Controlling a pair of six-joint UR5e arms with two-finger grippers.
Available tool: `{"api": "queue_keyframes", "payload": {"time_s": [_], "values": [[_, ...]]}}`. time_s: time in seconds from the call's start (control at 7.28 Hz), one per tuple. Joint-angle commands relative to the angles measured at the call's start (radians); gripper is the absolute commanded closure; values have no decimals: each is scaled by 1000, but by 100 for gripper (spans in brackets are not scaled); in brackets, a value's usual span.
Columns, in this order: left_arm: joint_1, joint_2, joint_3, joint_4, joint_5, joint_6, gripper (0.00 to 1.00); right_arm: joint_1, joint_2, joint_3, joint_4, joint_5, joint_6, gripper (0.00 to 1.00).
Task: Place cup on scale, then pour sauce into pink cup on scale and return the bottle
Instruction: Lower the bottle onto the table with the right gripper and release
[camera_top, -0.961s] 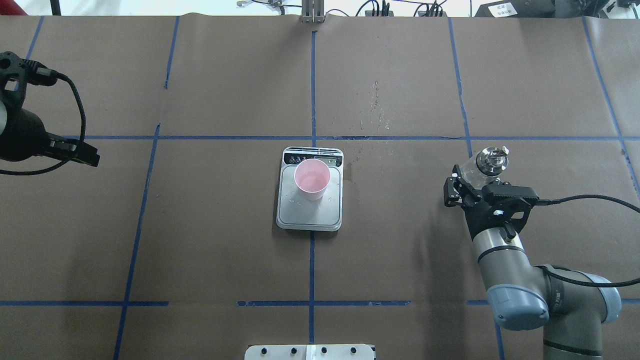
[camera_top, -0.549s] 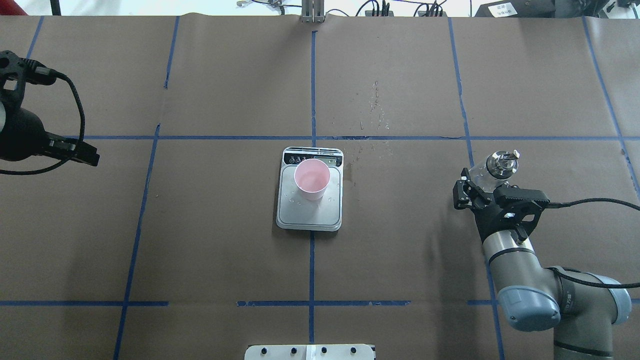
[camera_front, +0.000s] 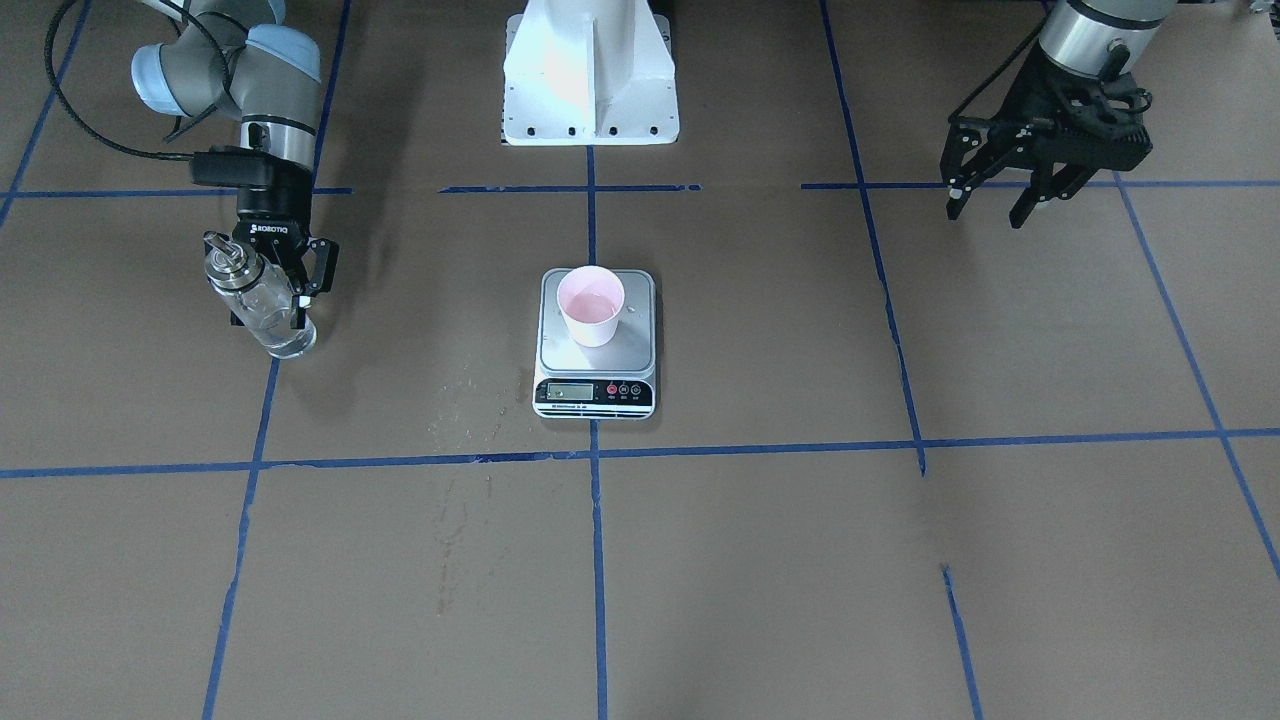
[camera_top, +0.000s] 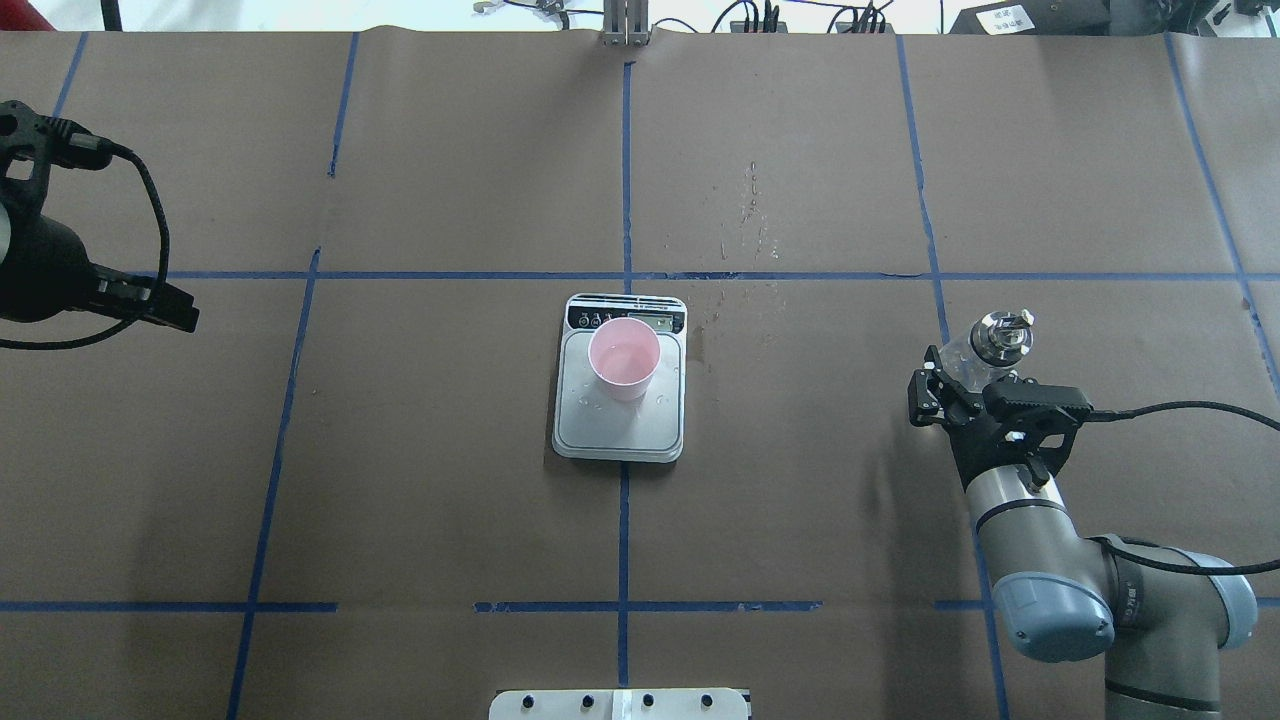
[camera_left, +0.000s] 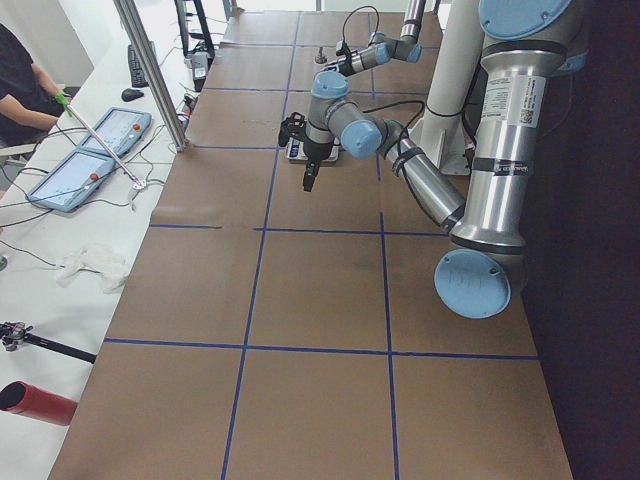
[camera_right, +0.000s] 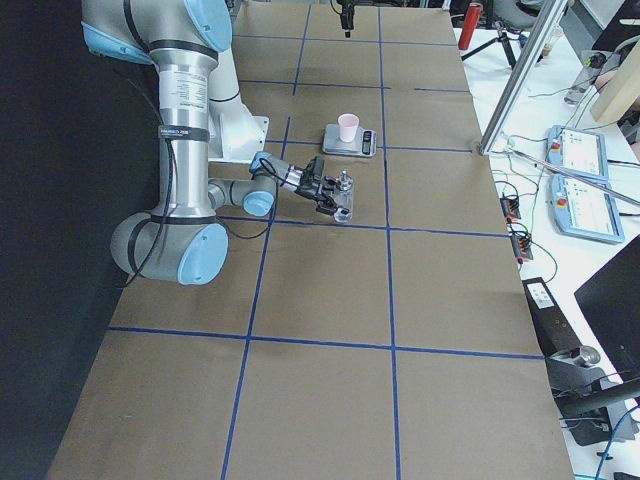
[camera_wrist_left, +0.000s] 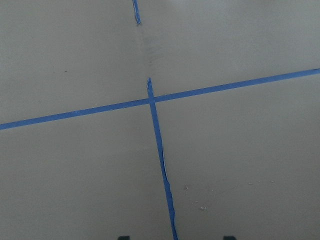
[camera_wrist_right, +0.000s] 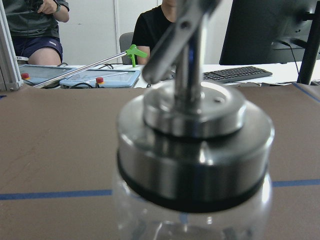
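The pale pink cup stands upright on the scale, toward the display end, and it also shows in the front view on the scale. My right gripper is shut on the clear glass bottle with the silver pourer cap, upright and low over the table at the right. In the front view the bottle sits between the fingers of the right gripper; whether its base touches the table I cannot tell. The cap fills the right wrist view. My left gripper is open and empty, far to the left.
Small wet spots mark the brown paper beyond the scale on its right. Blue tape lines divide the table. The robot's white base stands at the near edge. Operators and tablets are beyond the far edge.
My right gripper has carried the bottle a little further right and toward the robot's side, away from the scale. The cup, the scale and the left arm have not moved.
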Motion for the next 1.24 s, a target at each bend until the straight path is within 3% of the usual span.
{"api": "queue_keyframes", "payload": {"time_s": [0.0,1.1], "values": [[2,0,0,0,0,0,30,-2,6,-9,1,14,0,100],[2,0,0,0,0,0,29,-14,11,-9,1,14,3,94]]}}
